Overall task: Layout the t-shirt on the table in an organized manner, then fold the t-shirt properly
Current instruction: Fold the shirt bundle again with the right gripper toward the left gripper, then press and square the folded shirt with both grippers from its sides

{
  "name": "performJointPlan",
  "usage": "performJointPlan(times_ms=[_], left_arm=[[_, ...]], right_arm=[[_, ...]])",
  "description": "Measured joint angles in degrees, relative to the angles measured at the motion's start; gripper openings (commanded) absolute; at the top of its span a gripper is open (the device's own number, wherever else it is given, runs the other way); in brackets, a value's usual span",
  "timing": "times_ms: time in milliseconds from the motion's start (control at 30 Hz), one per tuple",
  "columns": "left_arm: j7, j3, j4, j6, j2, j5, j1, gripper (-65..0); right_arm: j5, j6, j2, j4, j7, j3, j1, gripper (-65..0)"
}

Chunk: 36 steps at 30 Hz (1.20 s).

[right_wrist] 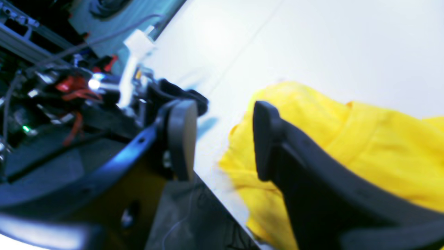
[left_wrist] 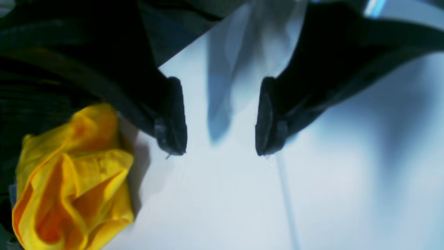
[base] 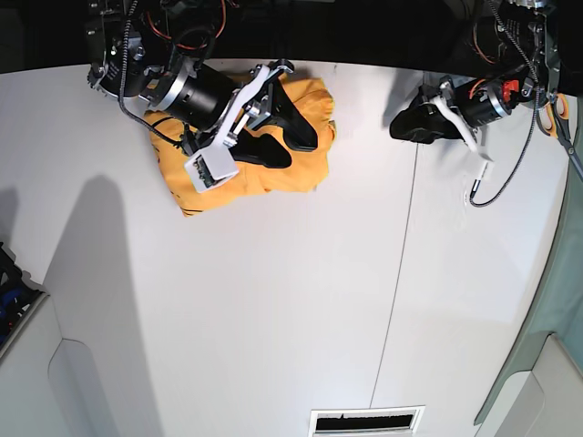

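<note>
— Two arms over the bench (base: pixel 273 300), and one garment. Where does the t-shirt (base: pixel 273 173) lie?

— Bunched in a crumpled heap near the far edge of the white bench, on the left of the base view, not spread out at all. A thin dark seam (base: pixel 396 273) runs down the bench well to its right.

— And the right claw (base: pixel 305 150)?

— It hangs directly over the heap, jaws parted. In its own wrist view the two dark fingers (right_wrist: pixel 180 139) stand apart with bare bench and yellow cloth showing between them — nothing is clamped. One finger crosses in front of the shirt (right_wrist: pixel 364 139); whether it brushes the fabric I can't say, the picture is too blurred there.

— The left claw (left_wrist: pixel 221 139)?

— Partly open, with only white bench between its fingertips. It sits near the far edge on the right of the base view (base: pixel 414 123), well apart from the main heap. Its wrist camera catches a folded lump of the yellow cloth (left_wrist: pixel 73 184) off to the lower left, beside one finger and not between the two.

— Anything else on the bench?

— A grey-green panel (base: pixel 556 319) at the right edge, and a slotted vent (base: pixel 364 421) near the front.
</note>
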Motion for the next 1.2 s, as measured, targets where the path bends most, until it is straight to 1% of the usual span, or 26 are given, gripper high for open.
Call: performJointPlan(times_ms=[67,100,133,167,233,267,300,333,400,467,533,600,667,733,800,900,967,1000,1067,1133,1200], left_arm=[[3.26,-1.46,0.5,0.42,-1.64,-3.89,0.13,-29.9],[4.66,-2.16,1.6,0.39,-2.36,-6.01,0.31,-30.8],[5.99,-2.78,3.23,0.39,-2.82,-7.69,0.48,-33.3],[6.62,-3.17,5.22,0.37,-3.04,-8.79,0.48,-38.0],[6.95,-3.15,10.14,0.44,-3.17,-9.11,0.48,-50.0],[6.84,-2.97,12.7,0.39,-3.13,-9.42,0.46,-55.7],[6.73,-2.32,14.86,0.37,-3.1,-9.6,0.46,-60.0],[6.75,-1.27,16.76,0.37,-3.13,-9.51,0.33,-62.4],[7.02,2.14,20.26,0.42,-3.19,-9.16,0.31,-62.9],[6.91,7.19,23.39,0.37,-3.17,-9.29,0.31,-63.0],[6.69,13.03,25.7,0.37,-2.58,-7.43,0.2,-63.0],[5.01,18.56,26.12,0.37,-0.72,-4.13,0.17,-63.0],[3.34,23.06,25.44,0.31,2.4,1.79,0.28,-63.0],[1.16,25.9,23.23,0.28,5.86,4.63,0.42,-62.9],[-0.26,27.78,19.96,0.35,7.89,4.68,0.26,-63.0],[-0.81,29.0,14.25,0.37,9.88,5.38,0.13,-63.0],[-0.83,29.09,10.23,0.39,10.86,8.7,0.11,-63.0],[-0.76,29.09,8.26,0.39,11.06,10.47,-0.11,-63.0],[-0.7,29.16,4.57,0.37,11.3,14.47,-1.33,-63.0],[-1.84,29.16,1.64,-0.07,10.97,15.69,-3.28,-63.0],[-3.96,29.24,-0.85,-0.48,9.77,15.89,-5.92,-63.0]], right_arm=[[-0.37,0.0,0.0,0.0,0.66,0.0,0.2,-38.6],[-0.83,0.0,0.0,0.0,0.63,0.0,0.68,-39.9],[-1.33,0.04,0.0,0.0,0.72,0.0,1.36,-43.8],[-2.14,0.02,-0.02,0.0,0.85,0.24,2.34,-49.9],[-3.96,-0.42,-0.04,0.0,1.79,1.7,4.26,-64.9],[-5.84,-0.9,-0.02,0.0,2.36,2.69,5.35,-65.0],[-8.13,-1.16,-0.02,0.0,2.58,3.74,6.38,-65.0],[-10.21,-1.18,0.0,-0.04,3.06,4.79,7.41,-65.0],[-13.2,-1.44,0.0,-0.83,4.48,6.95,9.49,-65.0],[-14.8,-1.31,-0.02,-3.61,4.96,8.96,12.09,-65.0],[-15.39,-1.07,0.0,-8.41,5.09,11.08,14.75,-65.0],[-15.47,-0.98,0.83,-14.47,6.27,12.52,17.31,-65.0],[-15.06,-1.51,2.25,-20.39,7.89,13.07,19.8,-65.0],[-15.06,-1.53,3.48,-25.55,8.46,13.25,22.34,-65.0],[-15.41,-1.25,3.76,-30.08,9.05,13.29,24.39,-65.0],[-15.19,-1.05,3.91,-35.69,9.14,12.07,25.75,-65.0],[-15.21,-0.72,3.96,-38.32,9.33,11.21,25.57,-65.0],[-15.26,-0.7,4.0,-39.23,9.79,11.1,25.4,-65.0],[-15.08,-0.7,5.16,-40.26,10.25,11.08,25.4,-65.0],[-15.06,-0.83,6.93,-40.35,10.64,11.08,25.29,-65.0],[-13.2,-0.94,8.5,-40.35,10.95,11.15,24.72,-65.0]])
